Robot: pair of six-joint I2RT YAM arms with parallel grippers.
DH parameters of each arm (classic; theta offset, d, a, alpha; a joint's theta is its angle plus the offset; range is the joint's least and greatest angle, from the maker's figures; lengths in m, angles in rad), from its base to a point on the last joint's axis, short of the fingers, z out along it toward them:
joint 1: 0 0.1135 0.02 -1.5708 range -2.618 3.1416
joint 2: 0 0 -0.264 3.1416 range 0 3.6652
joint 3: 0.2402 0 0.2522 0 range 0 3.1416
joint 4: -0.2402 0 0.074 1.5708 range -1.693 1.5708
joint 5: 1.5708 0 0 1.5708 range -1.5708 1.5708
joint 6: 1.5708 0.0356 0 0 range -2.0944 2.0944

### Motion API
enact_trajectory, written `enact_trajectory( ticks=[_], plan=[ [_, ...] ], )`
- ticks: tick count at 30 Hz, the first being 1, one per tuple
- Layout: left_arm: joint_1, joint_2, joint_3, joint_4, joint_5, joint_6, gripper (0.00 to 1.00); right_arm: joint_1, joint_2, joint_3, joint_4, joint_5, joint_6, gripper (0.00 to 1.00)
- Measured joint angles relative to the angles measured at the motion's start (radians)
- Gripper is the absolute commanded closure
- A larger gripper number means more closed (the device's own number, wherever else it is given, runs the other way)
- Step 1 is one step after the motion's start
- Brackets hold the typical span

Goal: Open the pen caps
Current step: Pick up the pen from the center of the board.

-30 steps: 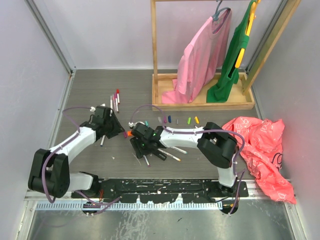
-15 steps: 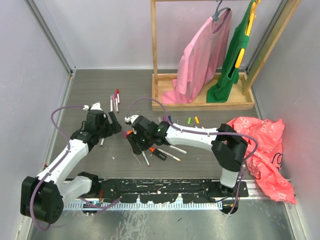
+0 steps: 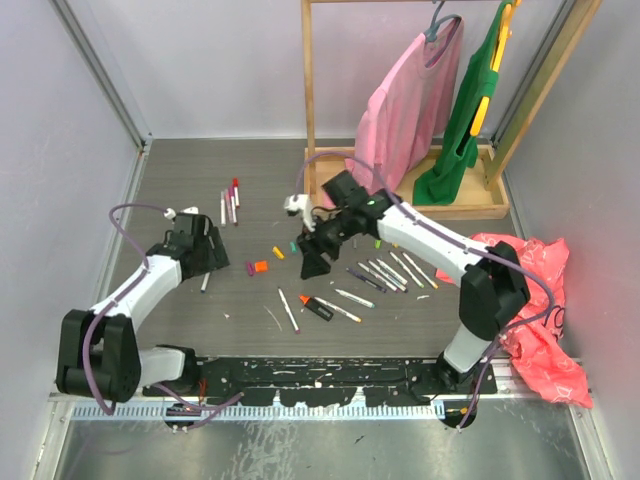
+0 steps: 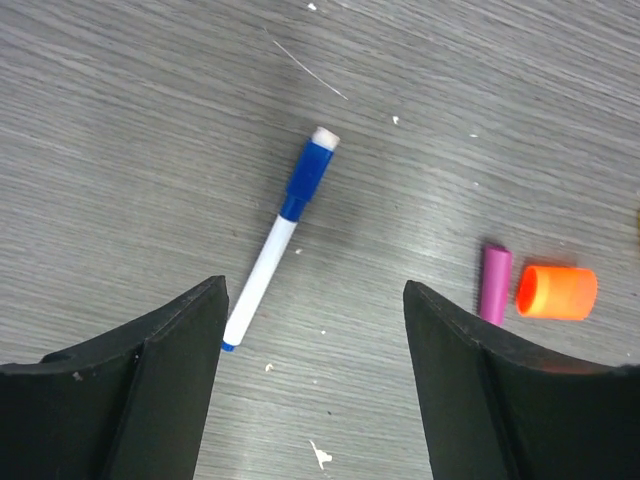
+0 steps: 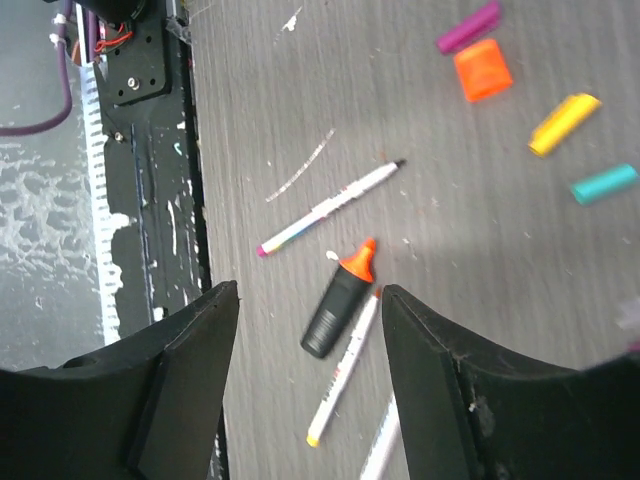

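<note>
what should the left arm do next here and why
Probably lower the left gripper and close on the white barrel of the blue-ended pen. Its jaws stand open and empty, that pen lies loose on the table in view between them, and its blue cap looks still on. The purple cap and orange cap nearby are already off.

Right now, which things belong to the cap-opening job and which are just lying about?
Job: blue-ended pen, orange-and-black marker, orange cap, purple cap, yellow cap.
Lying about: pink shirt, green shirt, wooden rack, red bag.
</note>
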Motion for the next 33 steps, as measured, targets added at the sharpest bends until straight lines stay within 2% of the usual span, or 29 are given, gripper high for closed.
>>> enact_trajectory(
  ticks=[3, 5, 12, 17, 28, 33],
  plan=[
    [0.033, 0.062, 0.026, -0.006, 0.021, 0.009, 0.36, -0.092, -0.053, -0.042, -0.009, -0.073, -0.044, 0.35],
    [0.051, 0.103, 0.041, -0.006, 0.034, 0.013, 0.44, -0.124, -0.085, -0.061, -0.013, -0.114, -0.061, 0.35],
    [0.085, 0.177, 0.059, -0.015, 0.074, 0.017, 0.53, -0.135, -0.102, -0.075, -0.014, -0.205, -0.083, 0.35],
    [0.109, 0.222, 0.084, -0.025, 0.095, 0.017, 0.67, -0.142, -0.102, -0.079, -0.014, -0.227, -0.084, 0.35],
    [0.118, 0.27, 0.112, -0.044, 0.103, 0.016, 0.68, -0.161, -0.106, -0.079, -0.014, -0.247, -0.084, 0.35],
    [0.118, 0.297, 0.139, -0.053, 0.112, 0.016, 0.76, -0.166, -0.111, -0.079, -0.014, -0.259, -0.084, 0.35]
  ],
)
